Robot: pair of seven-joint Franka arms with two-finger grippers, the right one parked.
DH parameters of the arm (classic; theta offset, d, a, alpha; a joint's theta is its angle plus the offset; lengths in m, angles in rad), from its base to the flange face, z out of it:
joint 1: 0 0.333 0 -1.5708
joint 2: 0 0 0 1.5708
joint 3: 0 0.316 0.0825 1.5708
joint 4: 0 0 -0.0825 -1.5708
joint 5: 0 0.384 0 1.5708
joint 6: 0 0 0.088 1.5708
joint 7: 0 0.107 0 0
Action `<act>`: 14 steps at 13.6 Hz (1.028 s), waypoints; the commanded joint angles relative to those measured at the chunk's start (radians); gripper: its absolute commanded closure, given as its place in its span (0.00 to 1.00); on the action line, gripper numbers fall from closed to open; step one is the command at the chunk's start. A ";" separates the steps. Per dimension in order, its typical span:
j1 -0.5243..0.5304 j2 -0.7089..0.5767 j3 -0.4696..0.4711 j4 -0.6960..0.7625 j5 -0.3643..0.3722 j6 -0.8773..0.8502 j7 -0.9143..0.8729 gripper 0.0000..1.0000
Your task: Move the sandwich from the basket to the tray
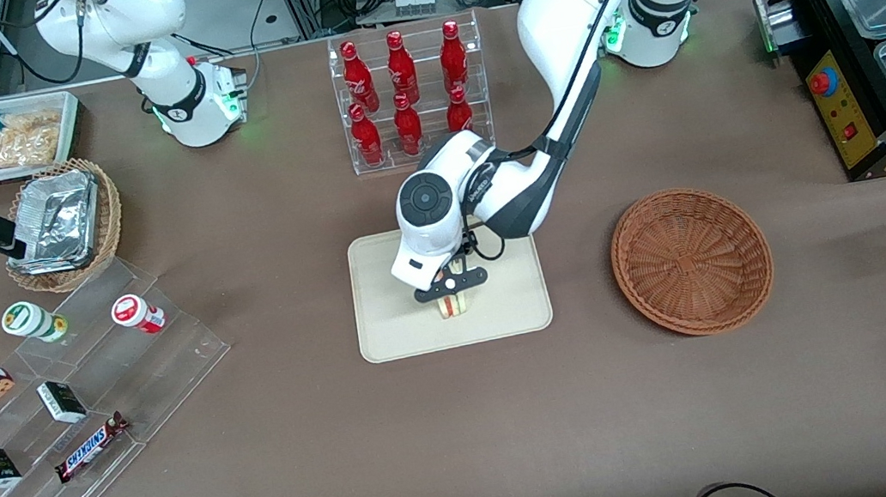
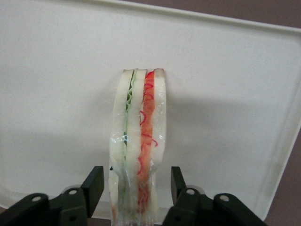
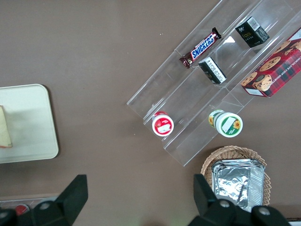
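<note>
Beige tray [image 1: 504, 309] is where the sandwich [image 2: 138, 141] is stood on edge, straddled by the pincer [image 2: 136, 188] with its jaws released, wicker basket [image 1: 692, 259] left empty nearby.

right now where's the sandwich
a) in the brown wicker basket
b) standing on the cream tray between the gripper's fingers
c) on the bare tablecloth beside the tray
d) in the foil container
b: the sandwich stands on its edge on the tray, with the gripper open and a finger on each side of it; the basket holds nothing.
</note>
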 commanded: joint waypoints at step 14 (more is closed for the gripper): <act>0.274 -0.382 0.078 -0.246 0.009 -0.334 0.301 0.00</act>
